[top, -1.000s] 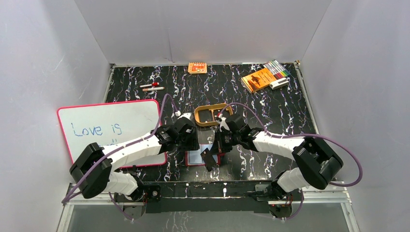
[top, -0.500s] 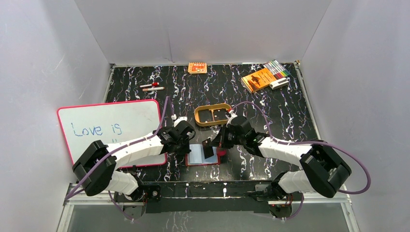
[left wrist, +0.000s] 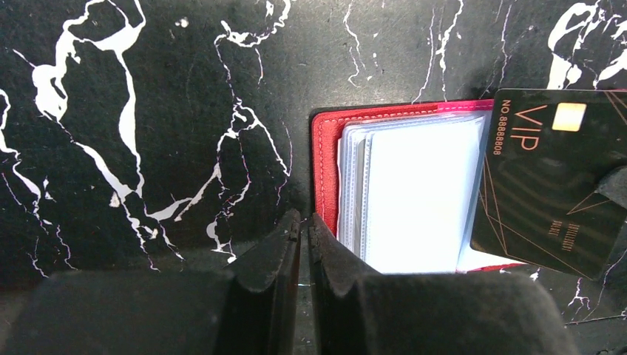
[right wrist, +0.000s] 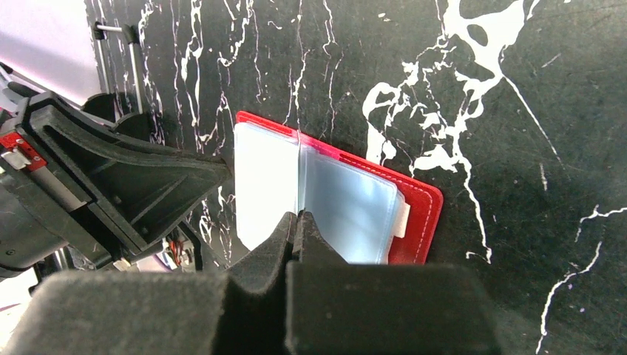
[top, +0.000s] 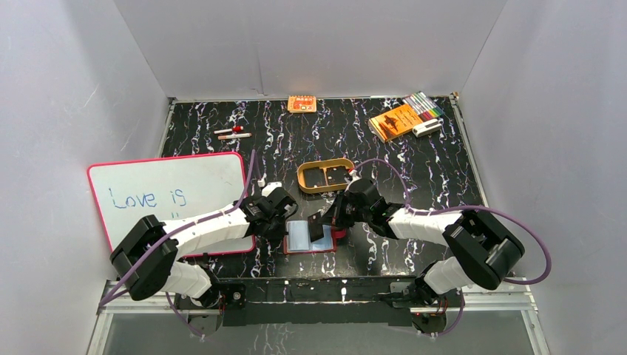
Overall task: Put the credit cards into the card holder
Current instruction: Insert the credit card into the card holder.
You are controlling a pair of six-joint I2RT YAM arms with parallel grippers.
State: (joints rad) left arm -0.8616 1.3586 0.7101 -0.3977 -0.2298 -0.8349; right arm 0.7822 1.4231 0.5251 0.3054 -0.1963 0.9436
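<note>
While both arms lean in over the near middle of the table (top: 414,155), the top view shows the holder (top: 299,237) lying open and flat between them, its long side running left to right. The left gripper (top: 285,224) sits at its left edge. The right gripper (top: 325,222) hangs over its middle, clamped on a dark card (top: 319,231) that stands tilted above it. Both forearms reach inward and low, elbows out.

From the left wrist, the fingers are drawn together to a thin slit right at the holder's red left border. Nothing shows between them, and I cannot tell whether they nip the cover. The card lies to the right, over the far side of the clear sleeves (left wrist: 414,192), its long axis running across the holder's rather than along it.

From the right wrist, the fingers are pressed tight on the card, which shows edge-on as a thin line over the middle of the sleeves. The holder lies just ahead of and below that hand, so the right arm looks like the one to feed the card in. I'd judge the next move turns on lining the card's lower edge up with a sleeve mouth while the left steadies the cover.
</note>
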